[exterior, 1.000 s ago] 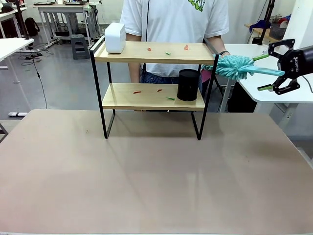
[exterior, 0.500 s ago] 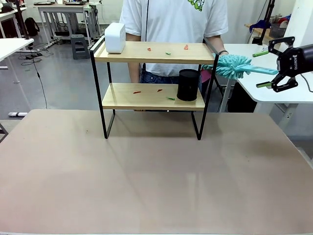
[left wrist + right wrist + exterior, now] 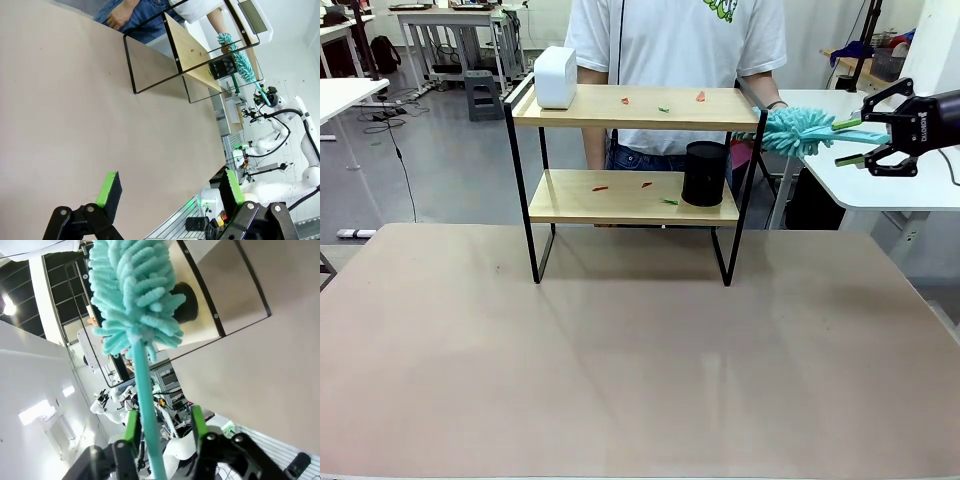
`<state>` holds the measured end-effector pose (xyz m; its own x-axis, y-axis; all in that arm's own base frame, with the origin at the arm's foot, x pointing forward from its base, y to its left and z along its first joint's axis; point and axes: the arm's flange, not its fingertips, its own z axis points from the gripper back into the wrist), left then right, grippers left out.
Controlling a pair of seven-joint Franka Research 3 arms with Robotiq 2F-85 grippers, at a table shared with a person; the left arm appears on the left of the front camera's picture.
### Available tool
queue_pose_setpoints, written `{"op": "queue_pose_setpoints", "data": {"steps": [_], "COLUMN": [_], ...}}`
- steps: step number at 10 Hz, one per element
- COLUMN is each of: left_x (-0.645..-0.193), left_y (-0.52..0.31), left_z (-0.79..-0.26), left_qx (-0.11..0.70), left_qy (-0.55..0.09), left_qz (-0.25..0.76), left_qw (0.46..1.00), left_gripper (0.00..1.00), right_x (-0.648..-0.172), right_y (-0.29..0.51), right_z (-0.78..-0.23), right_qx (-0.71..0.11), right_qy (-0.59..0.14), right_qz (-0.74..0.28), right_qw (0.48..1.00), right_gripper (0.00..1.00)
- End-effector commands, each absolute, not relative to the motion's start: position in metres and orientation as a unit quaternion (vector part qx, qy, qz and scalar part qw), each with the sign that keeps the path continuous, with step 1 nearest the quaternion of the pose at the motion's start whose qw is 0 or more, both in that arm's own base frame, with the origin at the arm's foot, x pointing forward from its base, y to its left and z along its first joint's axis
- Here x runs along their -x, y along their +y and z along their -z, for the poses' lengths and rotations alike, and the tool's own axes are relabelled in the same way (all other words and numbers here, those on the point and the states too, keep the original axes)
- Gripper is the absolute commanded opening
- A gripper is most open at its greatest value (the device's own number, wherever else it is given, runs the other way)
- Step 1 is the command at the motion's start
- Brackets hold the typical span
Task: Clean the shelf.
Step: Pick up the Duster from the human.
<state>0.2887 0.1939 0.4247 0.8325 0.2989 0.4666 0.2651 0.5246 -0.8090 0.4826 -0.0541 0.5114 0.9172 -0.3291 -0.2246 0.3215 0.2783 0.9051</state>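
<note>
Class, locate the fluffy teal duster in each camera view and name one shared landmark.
Front view: the fluffy teal duster is right of the two-tier wooden shelf.
Left wrist view: the duster is upper right, far off.
Right wrist view: the duster is top centre.
Shared landmark: the black cylinder.
</note>
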Motion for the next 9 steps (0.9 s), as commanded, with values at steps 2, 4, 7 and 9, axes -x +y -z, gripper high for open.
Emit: {"op": "queue_pose_setpoints", "data": {"steps": [2, 4, 7, 9], "left_x": [-0.289, -0.289, -0.289, -0.289], "left_y": [0.192, 0.192, 0.192, 0.192], "left_z": [-0.425, -0.425, -0.425, -0.425], "left_qx": [0.493, 0.493, 0.493, 0.493], "left_qy": [-0.302, -0.302, -0.302, -0.302], "left_qz": [-0.003, -0.003, -0.003, -0.003], "left_qw": [0.816, 0.816, 0.816, 0.816], "left_gripper": [1.0, 1.0, 1.0, 1.0], "right_x": [-0.487, -0.488, -0.487, -0.47], "right_y": [-0.047, -0.046, -0.05, -0.063], "right_z": [-0.508, -0.507, -0.506, -0.518], "right_qx": [-0.576, -0.579, -0.582, -0.596], "right_qy": [-0.032, -0.034, -0.035, -0.023], "right_qz": [0.199, 0.198, 0.189, 0.145], "right_qw": [0.792, 0.79, 0.79, 0.79], "right_gripper": [0.03, 0.0, 0.0, 0.0]}}
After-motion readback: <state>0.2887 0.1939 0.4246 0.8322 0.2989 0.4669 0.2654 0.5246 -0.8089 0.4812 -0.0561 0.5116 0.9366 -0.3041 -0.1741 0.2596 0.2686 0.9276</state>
